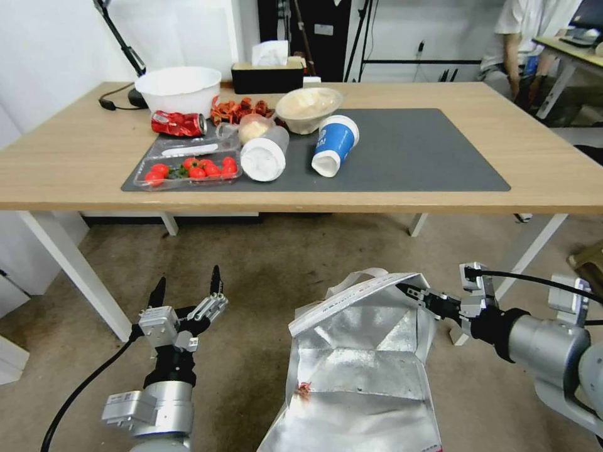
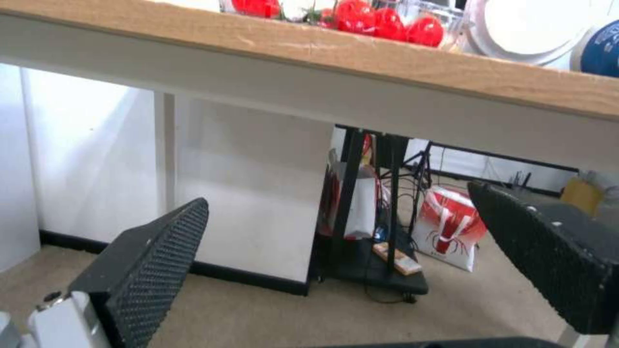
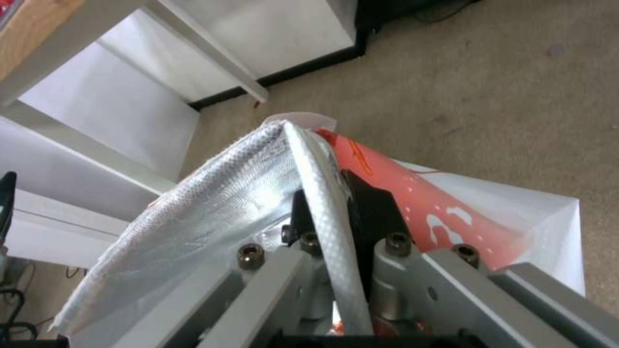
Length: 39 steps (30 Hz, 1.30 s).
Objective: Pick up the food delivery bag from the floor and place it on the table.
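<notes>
The food delivery bag (image 1: pixel 361 351) stands open in front of me, below the table's (image 1: pixel 69 157) near edge, its crinkly silver lining facing up and its base cut off by the picture. My right gripper (image 1: pixel 408 290) is shut on the bag's right rim. In the right wrist view the black fingers (image 3: pixel 371 208) pinch the white woven rim of the bag (image 3: pixel 213 198), whose red outer side hangs over the floor (image 3: pixel 490 96). My left gripper (image 1: pixel 186 284) hovers open left of the bag above the floor (image 1: pixel 270 263), holding nothing. In the left wrist view it (image 2: pixel 338 195) points under the table's edge (image 2: pixel 361 63).
The left part of the dark grey mat (image 1: pixel 427 150) holds a tomato tray (image 1: pixel 188 169), two tipped cups (image 1: pixel 334 145), bowls (image 1: pixel 179 88) and a crushed red can (image 1: pixel 178 123). White table legs (image 1: pixel 69 267) flank the bag. Another red-and-white bag (image 2: pixel 448 232) sits beyond the table.
</notes>
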{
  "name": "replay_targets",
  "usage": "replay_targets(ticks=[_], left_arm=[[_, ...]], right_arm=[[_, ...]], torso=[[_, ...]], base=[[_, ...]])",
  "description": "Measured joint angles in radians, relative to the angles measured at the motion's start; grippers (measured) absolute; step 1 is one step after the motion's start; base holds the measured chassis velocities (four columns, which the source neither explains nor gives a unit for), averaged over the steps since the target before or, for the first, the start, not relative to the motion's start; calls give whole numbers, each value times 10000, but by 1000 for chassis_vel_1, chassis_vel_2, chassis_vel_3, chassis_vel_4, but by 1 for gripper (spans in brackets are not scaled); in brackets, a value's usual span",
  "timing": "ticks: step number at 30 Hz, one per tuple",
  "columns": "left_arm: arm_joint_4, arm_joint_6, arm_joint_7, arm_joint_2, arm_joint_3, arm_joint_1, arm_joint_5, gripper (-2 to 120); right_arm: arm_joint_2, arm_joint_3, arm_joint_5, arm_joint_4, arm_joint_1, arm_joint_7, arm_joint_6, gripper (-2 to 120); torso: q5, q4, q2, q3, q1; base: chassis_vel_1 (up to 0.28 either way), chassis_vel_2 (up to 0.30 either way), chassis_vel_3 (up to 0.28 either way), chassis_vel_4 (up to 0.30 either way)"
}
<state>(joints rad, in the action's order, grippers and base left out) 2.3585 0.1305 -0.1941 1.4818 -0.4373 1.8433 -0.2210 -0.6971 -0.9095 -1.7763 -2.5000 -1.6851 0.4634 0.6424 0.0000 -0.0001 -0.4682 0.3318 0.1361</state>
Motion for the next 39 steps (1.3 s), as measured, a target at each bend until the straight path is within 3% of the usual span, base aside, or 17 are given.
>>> replay_targets(ticks=[39], left_arm=[[62,-10,39,-56,-6,26,-49,100]], right_arm=[[101,-15,-41,0,42,38,15,0]], torso=[[0,-1,-1599,988,612]], base=[[0,0,0,0]])
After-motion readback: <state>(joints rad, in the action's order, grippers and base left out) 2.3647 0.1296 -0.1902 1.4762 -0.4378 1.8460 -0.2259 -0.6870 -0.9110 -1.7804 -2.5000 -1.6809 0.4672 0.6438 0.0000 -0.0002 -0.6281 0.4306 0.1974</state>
